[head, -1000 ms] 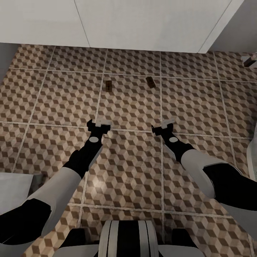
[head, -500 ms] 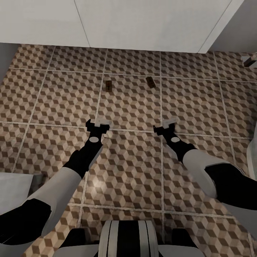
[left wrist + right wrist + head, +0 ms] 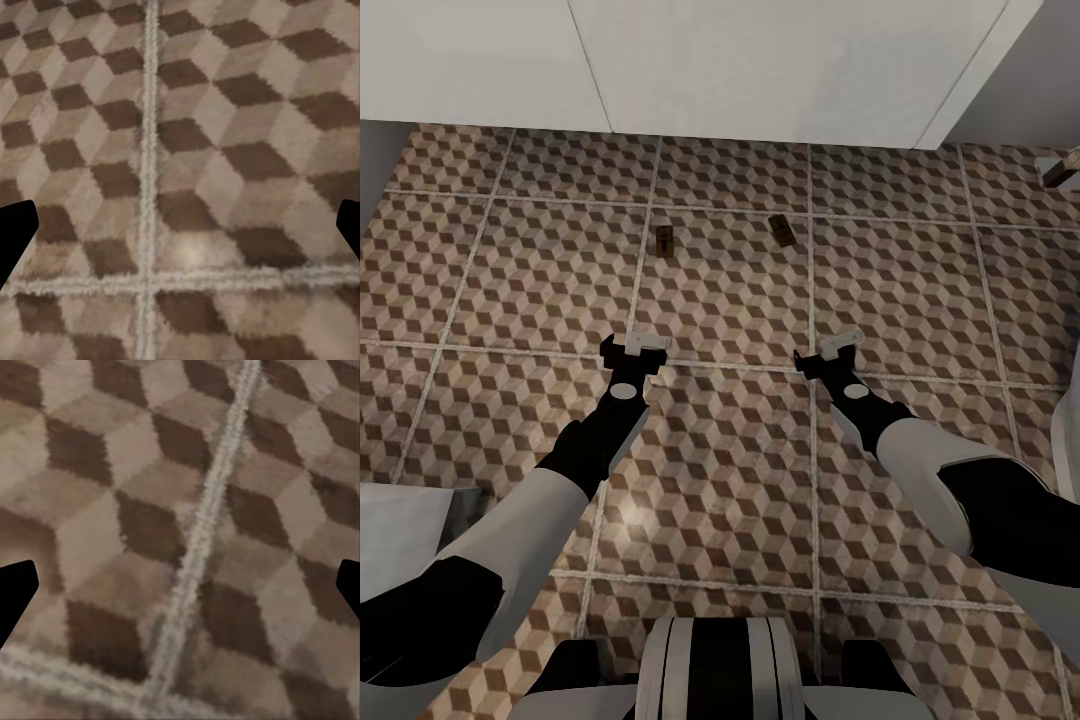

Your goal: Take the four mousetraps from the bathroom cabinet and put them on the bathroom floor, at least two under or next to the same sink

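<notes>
Two traps are seen on the floor [image 3: 510, 290] in the head view, one [image 3: 664, 238] at 11 o'clock and another [image 3: 782, 230] at 1 o'clock, well apart, both just short of the white vanity [image 3: 760, 60] at 12. Sink basin itself not seen.

L gripper [image 3: 635, 348] and R gripper [image 3: 830, 352] are held low over the tiles, both released w/ jaws spread and nothing carried. In the wrist views only dark finger tips [image 3: 15, 240] [image 3: 15, 596] are seen at the frame edges, w/ bare tile and grout between.

Step judged: placing at the sink approx. half done; two more traps presumably to be fetched. Next move calls for arms to be drawn back and the base turned toward the cabinet, w/ care that the laid traps aren't run over.
</notes>
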### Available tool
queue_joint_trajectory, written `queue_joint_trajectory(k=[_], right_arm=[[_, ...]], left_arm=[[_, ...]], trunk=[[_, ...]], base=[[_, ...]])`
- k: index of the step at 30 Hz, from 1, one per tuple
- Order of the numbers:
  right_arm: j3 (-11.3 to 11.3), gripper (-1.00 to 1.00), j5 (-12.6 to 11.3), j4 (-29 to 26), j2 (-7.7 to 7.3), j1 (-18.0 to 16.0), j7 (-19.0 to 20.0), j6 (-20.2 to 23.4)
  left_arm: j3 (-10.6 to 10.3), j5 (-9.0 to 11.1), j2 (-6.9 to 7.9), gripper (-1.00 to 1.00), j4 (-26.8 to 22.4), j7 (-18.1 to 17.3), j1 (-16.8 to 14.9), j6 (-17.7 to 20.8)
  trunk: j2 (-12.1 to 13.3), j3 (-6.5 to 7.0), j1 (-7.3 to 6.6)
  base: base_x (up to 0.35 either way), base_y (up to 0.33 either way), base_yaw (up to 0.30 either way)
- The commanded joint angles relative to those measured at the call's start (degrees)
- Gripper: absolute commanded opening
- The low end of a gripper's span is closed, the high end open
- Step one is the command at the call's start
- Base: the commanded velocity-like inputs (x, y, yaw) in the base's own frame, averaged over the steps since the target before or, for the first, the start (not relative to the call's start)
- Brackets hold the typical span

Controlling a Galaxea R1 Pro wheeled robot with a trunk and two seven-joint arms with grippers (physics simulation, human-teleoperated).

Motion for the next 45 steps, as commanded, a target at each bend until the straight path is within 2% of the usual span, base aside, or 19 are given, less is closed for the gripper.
queue_joint_trajectory(k=[1, 15, 28, 37, 39, 40, 45], right_arm=[[0.2, 1.0, 0.5, 0.1, 0.01, 0.0, -0.5, -0.1], [0.2, 1.0, 0.5, 0.1, -0.01, 0.0, -0.5, -0.1], [0.2, 1.0, 0.5, 0.3, -0.11, 0.0, -0.4, -0.1], [0.2, 1.0, 0.5, 1.5, -1.65, 0.2, -0.3, -0.8], [0.2, 1.0, 0.5, 1.6, -2.16, 1.4, -0.3, -1.6], [0.2, 1.0, 0.5, 1.6, -2.62, 4.2, -0.3, -2.6], [0.2, 1.0, 0.5, 1.6, -3.22, 7.5, -0.3, -3.6]], left_arm=[[-0.2, -0.1, 0.04, 1.0, -0.1, 0.4, 0.0, 0.4], [-0.2, -0.1, -0.04, 1.0, -0.1, 0.4, 0.0, 0.5], [-0.2, 0.1, 0.03, 1.0, 0.7, 0.4, 0.0, 2.2], [-0.4, 0.1, -0.08, 1.0, 2.6, 0.3, 2.3, 2.2], [-0.4, 0.1, -0.11, 1.0, 2.8, 0.3, 3.3, 2.1], [-0.4, 0.2, -0.13, 1.0, 3.0, 0.2, 4.8, 1.9], [-0.4, 0.1, -0.14, 1.0, 3.0, 0.2, 7.5, 1.7]], trunk=[[0.0, 0.19, -0.03], [0.2, 3.3, -0.39], [0.4, 6.18, -0.73], [0.5, 8.17, -0.96], [0.5, 8.61, -1.01], [0.5, 8.83, -1.04], [0.6, 9.94, -1.17]], base=[[0.0, 0.0, 0.0], [0.0, 0.0, 0.0], [0.0, 0.0, 0.0], [0.0, 0.0, 0.0], [0.0, 0.0, 0.0], [0.0, 0.0, 0.0], [0.0, 0.0, 0.0]])
